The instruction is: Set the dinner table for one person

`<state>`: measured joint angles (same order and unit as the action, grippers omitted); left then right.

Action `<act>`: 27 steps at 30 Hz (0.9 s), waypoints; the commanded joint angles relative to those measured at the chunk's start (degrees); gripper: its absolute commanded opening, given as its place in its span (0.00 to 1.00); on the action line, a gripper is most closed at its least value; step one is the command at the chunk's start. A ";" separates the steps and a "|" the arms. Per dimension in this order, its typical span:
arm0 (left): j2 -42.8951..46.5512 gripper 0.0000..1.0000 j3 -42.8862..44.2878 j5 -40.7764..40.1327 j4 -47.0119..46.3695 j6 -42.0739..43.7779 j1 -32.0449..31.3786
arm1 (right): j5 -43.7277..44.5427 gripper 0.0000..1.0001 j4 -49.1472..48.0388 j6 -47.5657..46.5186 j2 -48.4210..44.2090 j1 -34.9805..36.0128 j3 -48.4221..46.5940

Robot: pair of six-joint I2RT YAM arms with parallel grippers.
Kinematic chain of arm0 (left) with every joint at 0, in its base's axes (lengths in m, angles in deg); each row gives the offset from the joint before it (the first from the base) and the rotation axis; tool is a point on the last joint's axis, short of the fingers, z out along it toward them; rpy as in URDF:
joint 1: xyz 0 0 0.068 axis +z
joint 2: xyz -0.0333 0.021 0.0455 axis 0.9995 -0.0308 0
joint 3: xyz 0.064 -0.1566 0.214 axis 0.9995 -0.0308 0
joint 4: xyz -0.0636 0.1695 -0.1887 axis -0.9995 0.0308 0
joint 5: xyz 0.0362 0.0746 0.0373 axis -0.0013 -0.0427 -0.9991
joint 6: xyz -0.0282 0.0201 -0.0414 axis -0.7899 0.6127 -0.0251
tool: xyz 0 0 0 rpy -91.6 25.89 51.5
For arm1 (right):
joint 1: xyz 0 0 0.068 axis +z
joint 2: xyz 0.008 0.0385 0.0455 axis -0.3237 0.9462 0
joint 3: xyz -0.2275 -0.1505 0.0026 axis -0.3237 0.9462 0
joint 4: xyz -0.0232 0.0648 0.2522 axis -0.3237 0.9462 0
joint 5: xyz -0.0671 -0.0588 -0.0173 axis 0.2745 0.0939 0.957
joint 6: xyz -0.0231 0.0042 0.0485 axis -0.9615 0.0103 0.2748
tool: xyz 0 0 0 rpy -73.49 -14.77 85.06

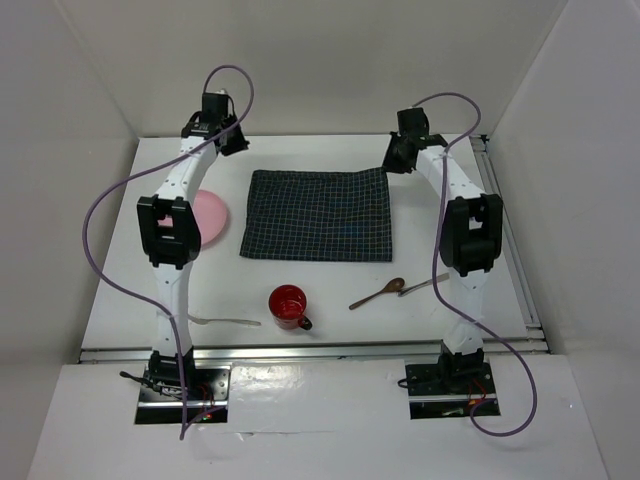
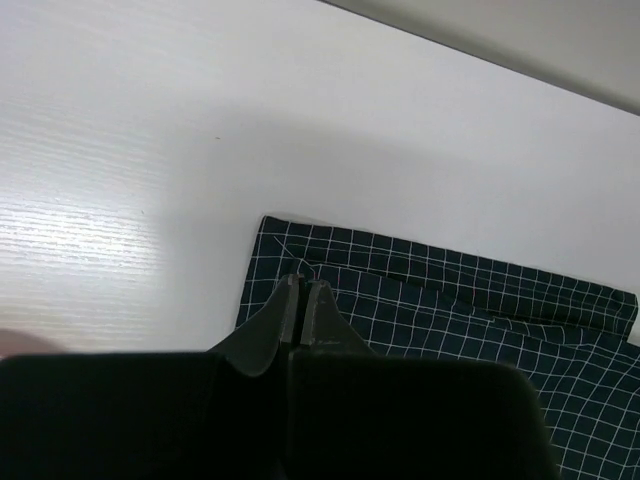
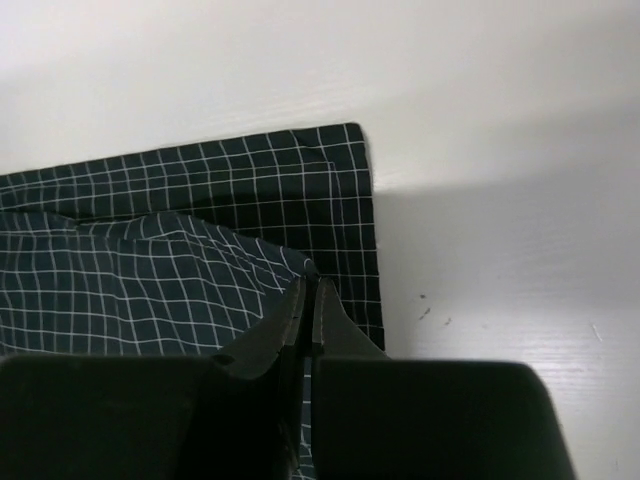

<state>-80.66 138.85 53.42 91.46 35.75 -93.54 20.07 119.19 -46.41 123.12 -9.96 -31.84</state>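
The dark navy checked cloth (image 1: 317, 214) lies spread on the middle of the white dinner table (image 1: 320, 150). My left gripper (image 1: 237, 142) is at the cloth's far left corner; in the left wrist view its jaws (image 2: 303, 283) are shut, with nothing held and the tips clear of the cloth. At the far right corner my right gripper (image 1: 393, 160) is shut on a raised ridge of cloth (image 3: 150, 260), which climbs to its tips (image 3: 309, 280).
A pink plate (image 1: 210, 215) sits left of the cloth, partly under my left arm. Near the front are a red mug (image 1: 288, 305), a fork (image 1: 225, 321), a wooden spoon (image 1: 378, 292) and a metal utensil (image 1: 425, 284). White walls enclose the table.
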 commanded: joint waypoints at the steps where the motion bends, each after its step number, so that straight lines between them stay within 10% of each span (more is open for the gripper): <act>1: 2.64 0.00 0.37 1.57 -1.49 0.09 0.03 | -0.02 0.00 -2.10 -0.24 -0.81 0.92 -3.37; 6: -4.80 0.01 5.54 5.69 0.24 0.09 0.03 | -0.55 0.00 -2.10 -0.24 1.39 1.44 -4.52; 13: -9.40 0.52 3.71 8.42 -2.90 -1.67 0.03 | -0.55 0.00 -2.10 -0.24 1.39 1.97 -3.30; 27: -14.50 0.52 6.70 4.30 -2.81 0.88 -2.79 | -0.55 0.00 -1.57 -0.24 1.92 1.97 -2.24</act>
<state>-94.99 143.68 59.00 90.41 34.88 -95.98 19.37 118.75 -46.44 124.45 -8.51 -33.74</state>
